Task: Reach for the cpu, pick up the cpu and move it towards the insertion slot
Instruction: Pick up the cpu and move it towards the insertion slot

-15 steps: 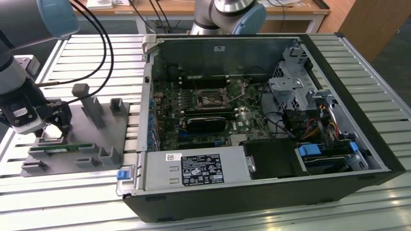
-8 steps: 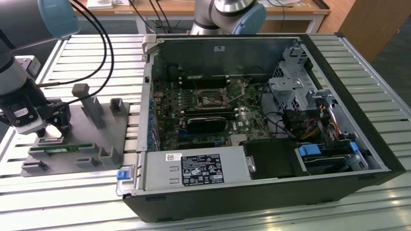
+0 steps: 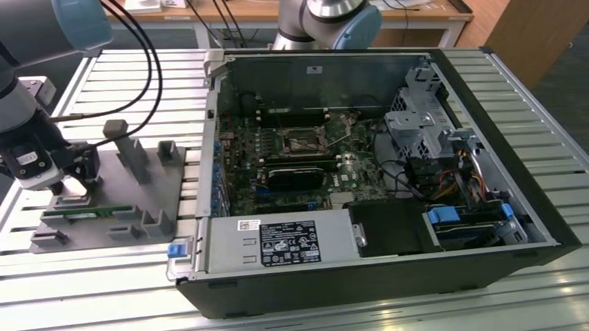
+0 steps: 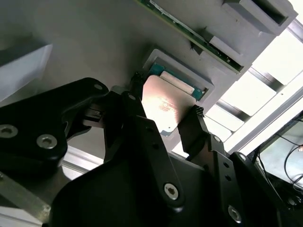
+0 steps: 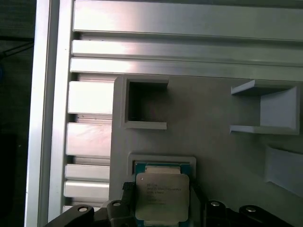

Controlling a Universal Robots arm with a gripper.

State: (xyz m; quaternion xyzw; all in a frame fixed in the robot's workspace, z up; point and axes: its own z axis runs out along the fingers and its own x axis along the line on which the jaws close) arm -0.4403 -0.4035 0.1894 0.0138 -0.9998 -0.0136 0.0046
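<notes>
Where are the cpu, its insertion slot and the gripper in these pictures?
cpu (image 5: 162, 196): first wrist view, on its silvery metal top.
insertion slot (image 3: 301, 143): exterior view, on the dark socket's middle.
gripper (image 4: 166, 94): second wrist view, midway between its fingertips.

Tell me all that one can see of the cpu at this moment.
The cpu is a small flat square chip with a shiny silvery metal top, faint print and a pale rim. It sits top up, over a shallow pocket in the grey holder plate. The tool is shut on it: its black fingers press two opposite edges. Whether it rests in the pocket or is slightly lifted, I cannot tell.
</notes>
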